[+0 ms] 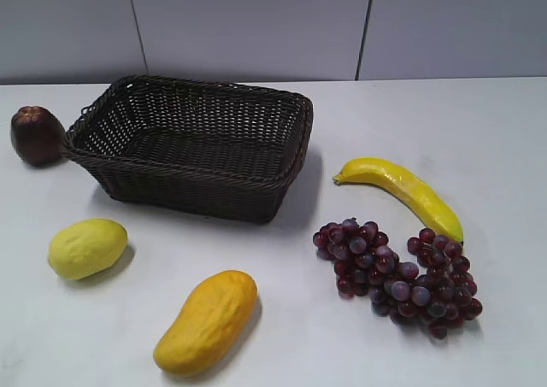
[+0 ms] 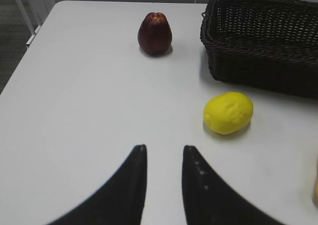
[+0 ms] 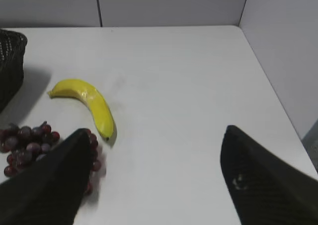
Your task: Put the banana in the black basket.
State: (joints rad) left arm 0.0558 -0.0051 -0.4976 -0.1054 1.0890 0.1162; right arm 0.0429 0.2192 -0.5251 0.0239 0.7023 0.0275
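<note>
The yellow banana [image 1: 402,192] lies on the white table to the right of the black basket [image 1: 205,178], apart from it. In the right wrist view the banana [image 3: 89,104] lies ahead and to the left of my right gripper [image 3: 156,135], which is wide open and empty above bare table. The basket's corner shows at the left edge of that view [image 3: 11,61]. My left gripper [image 2: 164,148] is open and empty, hovering over bare table; the basket [image 2: 258,61] is ahead to its right. Neither gripper shows in the exterior view.
A bunch of dark red grapes [image 1: 397,276] lies just below the banana. A pale-yellow lemon [image 1: 87,248] and an orange-yellow mango [image 1: 207,321] lie in front of the basket. A dark red apple [image 1: 36,135] stands left of it. The table's right edge [image 3: 278,101] is near.
</note>
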